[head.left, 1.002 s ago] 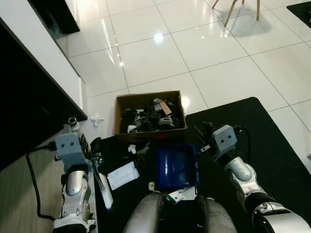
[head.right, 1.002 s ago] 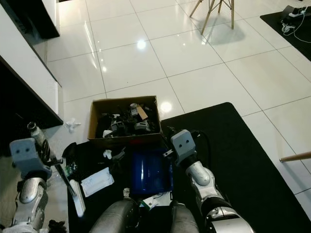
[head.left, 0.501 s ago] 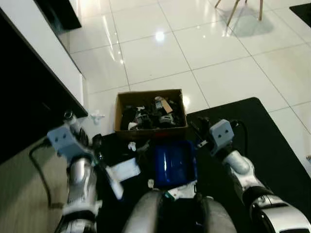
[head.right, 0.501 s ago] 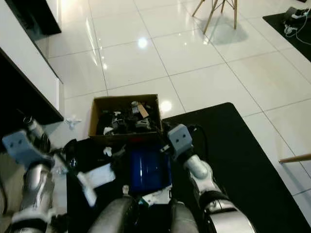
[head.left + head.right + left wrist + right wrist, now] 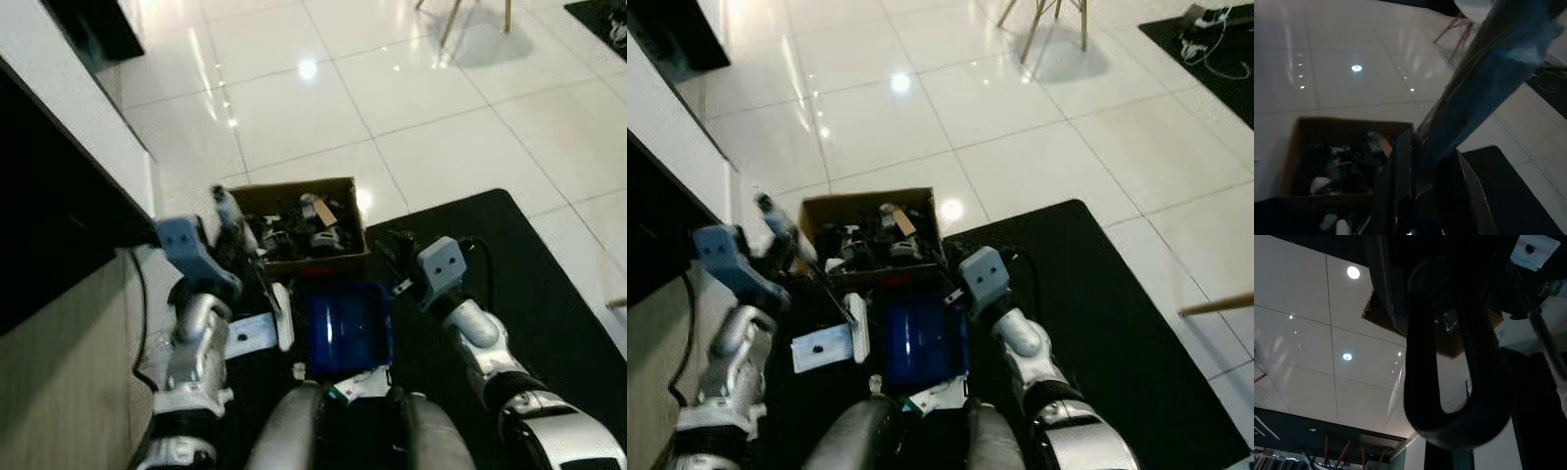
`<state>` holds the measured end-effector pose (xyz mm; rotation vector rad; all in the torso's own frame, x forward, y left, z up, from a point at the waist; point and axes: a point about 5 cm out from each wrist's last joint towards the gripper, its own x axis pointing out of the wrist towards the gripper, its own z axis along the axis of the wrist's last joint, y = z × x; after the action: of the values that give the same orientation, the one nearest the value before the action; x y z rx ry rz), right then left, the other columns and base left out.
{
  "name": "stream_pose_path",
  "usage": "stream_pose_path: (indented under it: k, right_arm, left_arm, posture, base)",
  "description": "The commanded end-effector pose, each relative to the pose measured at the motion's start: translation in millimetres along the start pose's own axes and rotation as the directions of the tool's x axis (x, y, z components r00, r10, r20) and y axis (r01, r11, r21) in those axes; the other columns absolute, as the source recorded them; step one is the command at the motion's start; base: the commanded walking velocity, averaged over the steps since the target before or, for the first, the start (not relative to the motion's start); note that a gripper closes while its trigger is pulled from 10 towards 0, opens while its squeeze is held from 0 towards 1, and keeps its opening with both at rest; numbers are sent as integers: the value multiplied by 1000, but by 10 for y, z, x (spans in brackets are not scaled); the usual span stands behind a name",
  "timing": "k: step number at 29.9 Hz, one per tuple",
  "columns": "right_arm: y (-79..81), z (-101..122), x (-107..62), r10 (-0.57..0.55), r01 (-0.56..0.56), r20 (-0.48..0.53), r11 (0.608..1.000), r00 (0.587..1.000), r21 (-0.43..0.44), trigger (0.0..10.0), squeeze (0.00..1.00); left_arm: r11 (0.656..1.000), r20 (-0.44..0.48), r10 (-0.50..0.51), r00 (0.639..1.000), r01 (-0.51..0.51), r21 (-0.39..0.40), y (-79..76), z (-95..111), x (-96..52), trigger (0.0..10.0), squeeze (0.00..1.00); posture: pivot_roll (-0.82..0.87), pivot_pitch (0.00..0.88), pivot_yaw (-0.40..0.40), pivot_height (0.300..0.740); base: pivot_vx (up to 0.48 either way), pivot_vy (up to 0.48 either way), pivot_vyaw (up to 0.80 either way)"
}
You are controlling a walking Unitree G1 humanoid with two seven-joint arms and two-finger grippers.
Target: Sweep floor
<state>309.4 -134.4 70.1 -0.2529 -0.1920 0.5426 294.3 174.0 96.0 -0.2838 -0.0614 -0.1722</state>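
I have the left gripper clamped, I think, on the brush, at nine o'clock from the blue dustpan. My right gripper seems closed on the dustpan's handle. Next, sweep scraps toward three o'clock, into the pan.

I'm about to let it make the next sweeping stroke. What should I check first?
1. Left hand gripping the white-headed sweeping brush: ok.
2. Brush head low, beside the blue plastic dustpan: ok.
3. Right hand holding the dustpan firmly: cannot tell.
4. White paper scrap inside the dustpan: not ok; it lies on the black floor mat, on the brush's far side from the pan.
5. Brown cardboard box of debris upright beyond the dustpan: ok.
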Motion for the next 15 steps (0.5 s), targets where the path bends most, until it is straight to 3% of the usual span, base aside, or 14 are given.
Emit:
stream_pose_path:
  k: [1, 7, 10, 11, 12, 15]
  right_arm:
    - [44, -20, -30, 25, -25, -1, 1000, 1000, -4, 10000, 0]
    - [39, -23, -36, 27, -27, -2, 1000, 1000, -4, 10000, 0]
    - [33, -19, -34, 30, -30, -1, 1000, 1000, -5, 10000, 0]
    - [33, -19, -34, 30, -30, -1, 1000, 1000, -5, 10000, 0]
    - [36, -16, -33, 31, -31, 2, 999, 1000, -5, 10000, 0]
    - [38, -16, -33, 32, -32, 2, 999, 999, -5, 10000, 0]
  left_arm:
    - [998, -8, -59, 998, 59, -27, -28, 36, -36, 10000, 0]
    - [995, 44, -95, 995, 96, -19, -28, 256, 4, 10000, 0]
    - [992, 164, -103, 981, 90, 85, 96, 744, 118, 10000, 0]
    - [992, 164, -103, 981, 90, 85, 96, 744, 118, 10000, 0]
    - [985, 209, -105, 972, 73, 155, 159, 961, 163, 10000, 0]
    - [982, 218, -105, 970, 67, 175, 177, 1012, 174, 10000, 0]
  posture:
    - [77, 243, 60, 740]
    - [81, 247, 56, 740]
    - [83, 256, 58, 740]
    - [83, 256, 58, 740]
    - [83, 265, 59, 740]
    - [83, 265, 59, 740]
  base:
    - [0, 0, 0]
    - [0, 0, 0]
    - [0, 0, 0]
    - [0, 0, 0]
    - [0, 0, 0]
    - [0, 0, 0]
